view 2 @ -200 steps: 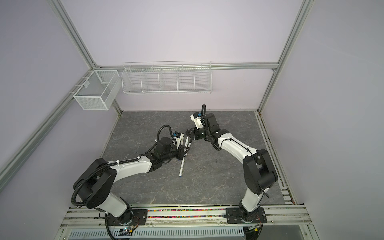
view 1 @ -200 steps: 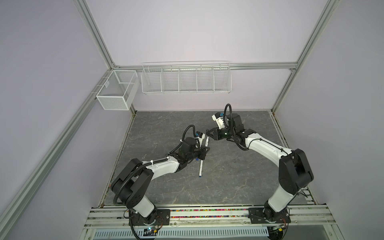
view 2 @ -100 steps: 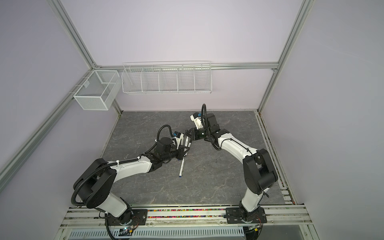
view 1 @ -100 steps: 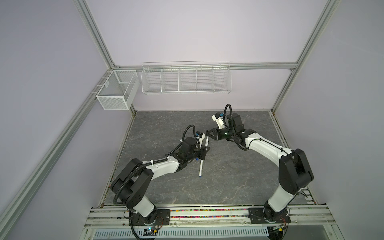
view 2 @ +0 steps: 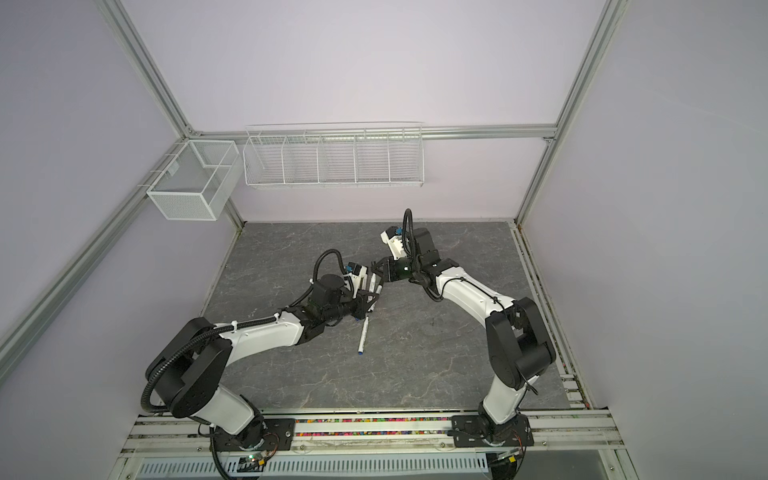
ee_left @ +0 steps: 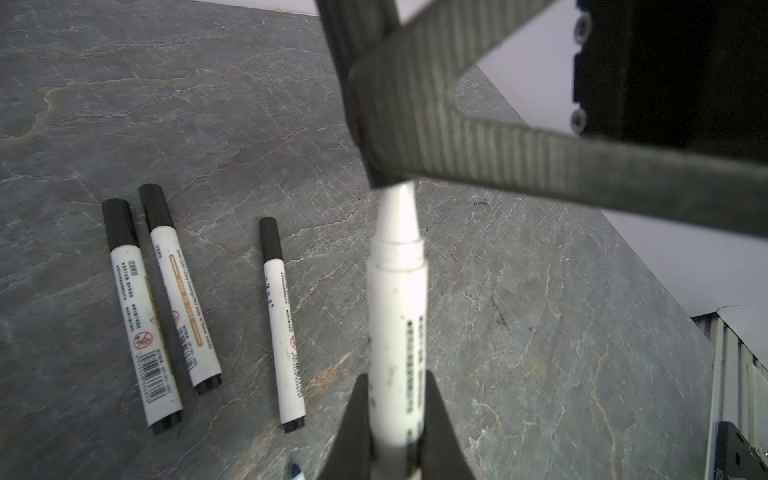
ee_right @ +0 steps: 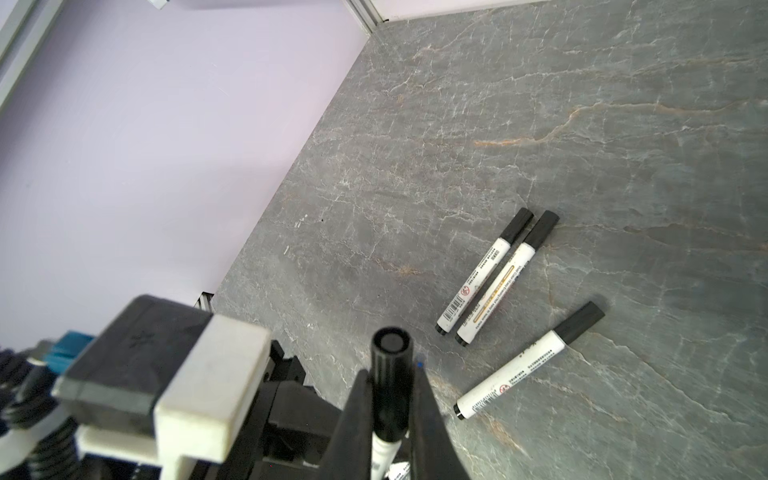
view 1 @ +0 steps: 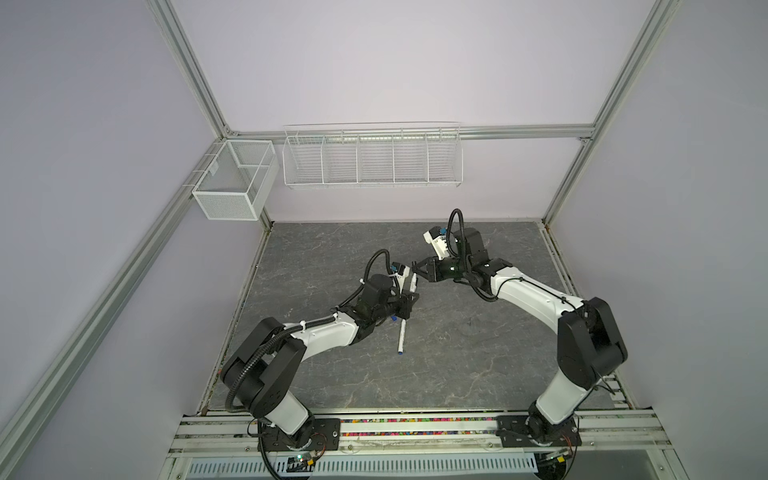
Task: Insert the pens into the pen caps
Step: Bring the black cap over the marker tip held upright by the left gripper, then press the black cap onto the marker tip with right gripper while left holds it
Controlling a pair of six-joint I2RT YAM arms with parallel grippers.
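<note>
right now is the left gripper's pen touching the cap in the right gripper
Touching. The right wrist view shows the white pen entering the black cap.

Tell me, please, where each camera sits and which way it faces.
Top views: high above the front edge, looking down at the tabletop; the left arm and right arm show whole.
Right wrist: behind the right pincer, looking past its black cap to the tabletop; the left arm's wrist shows.
Left wrist: behind the left pincer, looking along its pen toward the right pincer's fingers.
Shared: both wrist views show three capped pens lying on the tabletop.
</note>
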